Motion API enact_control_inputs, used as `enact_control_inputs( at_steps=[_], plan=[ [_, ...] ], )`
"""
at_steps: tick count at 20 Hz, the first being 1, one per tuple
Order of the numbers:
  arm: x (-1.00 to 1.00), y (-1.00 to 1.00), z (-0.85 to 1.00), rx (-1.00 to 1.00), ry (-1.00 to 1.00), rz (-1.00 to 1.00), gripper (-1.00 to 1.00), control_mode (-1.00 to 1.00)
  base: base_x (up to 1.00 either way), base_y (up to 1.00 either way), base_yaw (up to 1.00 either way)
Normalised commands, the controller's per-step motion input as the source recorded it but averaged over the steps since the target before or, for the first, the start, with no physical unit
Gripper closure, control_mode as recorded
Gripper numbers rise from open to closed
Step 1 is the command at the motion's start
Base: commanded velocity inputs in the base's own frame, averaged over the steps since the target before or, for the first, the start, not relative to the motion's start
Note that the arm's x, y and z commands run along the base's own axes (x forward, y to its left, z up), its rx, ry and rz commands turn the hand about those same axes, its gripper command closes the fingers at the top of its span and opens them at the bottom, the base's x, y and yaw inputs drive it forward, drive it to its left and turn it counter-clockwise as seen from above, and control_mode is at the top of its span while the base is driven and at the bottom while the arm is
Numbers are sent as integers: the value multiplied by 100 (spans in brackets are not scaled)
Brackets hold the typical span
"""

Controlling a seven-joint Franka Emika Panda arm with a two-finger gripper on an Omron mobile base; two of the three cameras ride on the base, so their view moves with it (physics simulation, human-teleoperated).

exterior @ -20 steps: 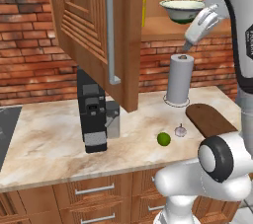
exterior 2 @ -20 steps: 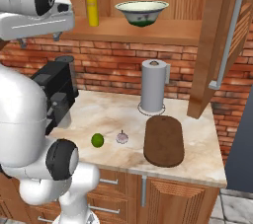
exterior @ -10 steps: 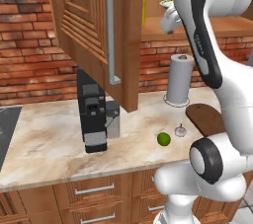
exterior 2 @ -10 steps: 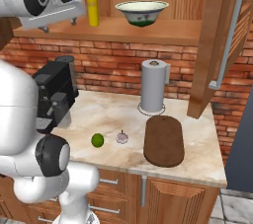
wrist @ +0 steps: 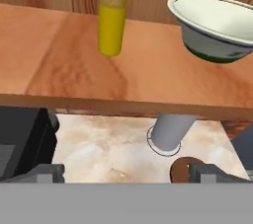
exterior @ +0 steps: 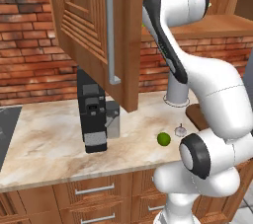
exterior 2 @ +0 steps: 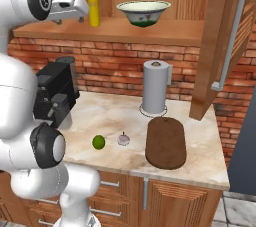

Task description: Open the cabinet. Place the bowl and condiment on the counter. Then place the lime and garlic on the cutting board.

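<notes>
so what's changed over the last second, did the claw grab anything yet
No grab yet. The arm moved forward toward the yellow condiment bottle; the claw now hangs open just beside the bottle, holding nothing. Bowl and bottle stay on the cabinet shelf; lime, garlic and cutting board lie unmoved on the counter.

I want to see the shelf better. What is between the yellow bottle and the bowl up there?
Nothing: in the right base view, only bare wooden shelf lies between the yellow bottle and the bowl. The hand view shows the same gap.
</notes>
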Motion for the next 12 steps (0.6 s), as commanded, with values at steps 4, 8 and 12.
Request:
enact_control_inputs(
  at_steps=[4,8,12],
  plan=[
    [75,14,0,0,-14,-14,-100,-100,0,0,0],
    [56,-1,0,0,-16,-2,-100,-100,0,0,0],
    [32,-2,0,0,-17,0,-100,-100,0,0,0]
  ],
)
